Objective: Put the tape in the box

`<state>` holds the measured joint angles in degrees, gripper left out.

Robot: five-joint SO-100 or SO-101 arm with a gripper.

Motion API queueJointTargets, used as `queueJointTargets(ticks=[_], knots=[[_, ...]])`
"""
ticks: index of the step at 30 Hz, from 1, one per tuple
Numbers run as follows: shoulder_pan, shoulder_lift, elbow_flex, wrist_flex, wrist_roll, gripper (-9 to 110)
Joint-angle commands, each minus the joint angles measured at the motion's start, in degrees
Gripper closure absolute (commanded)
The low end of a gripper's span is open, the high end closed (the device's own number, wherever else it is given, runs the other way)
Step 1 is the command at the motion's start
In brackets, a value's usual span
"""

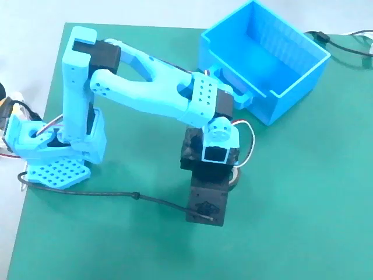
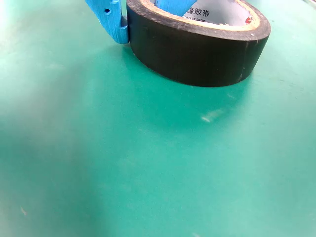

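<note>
The tape [image 2: 197, 54] is a black roll with a pale printed core, lying flat on the green mat at the top of the wrist view. My gripper [image 2: 144, 15] straddles its wall: one blue finger [image 2: 114, 22] presses the outside, the other reaches down inside the core, so it is shut on the tape. In the fixed view the gripper [image 1: 228, 175] points down at the mat's middle and only a sliver of the tape [image 1: 236, 179] shows beside it. The box [image 1: 297, 87], a bright blue bin, stands open at the upper right, behind the gripper.
The arm's base [image 1: 55, 151] stands at the mat's left edge, with a black cable [image 1: 116, 195] running across the mat to the wrist camera [image 1: 207, 204]. More cables [image 1: 344, 44] lie on the white table beyond the box.
</note>
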<state>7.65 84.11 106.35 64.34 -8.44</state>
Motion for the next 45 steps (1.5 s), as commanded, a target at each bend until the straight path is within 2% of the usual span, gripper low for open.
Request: queueJointTargets(ticks=[1,9,16,20,27,35,45], knots=[[1.85,6.33,-1.32,2.46,-0.62,102],[2.81,17.75,-10.90,13.80,-0.53,102],[1.05,18.72,-34.98,28.13,0.44,102],[-3.16,18.46,-46.49,32.17,2.20,102],[-14.06,15.38,-55.90,32.43,6.15,102],[-25.40,1.58,-71.46,31.11,9.23,102],[-33.49,-6.77,-72.33,21.09,9.32,102]])
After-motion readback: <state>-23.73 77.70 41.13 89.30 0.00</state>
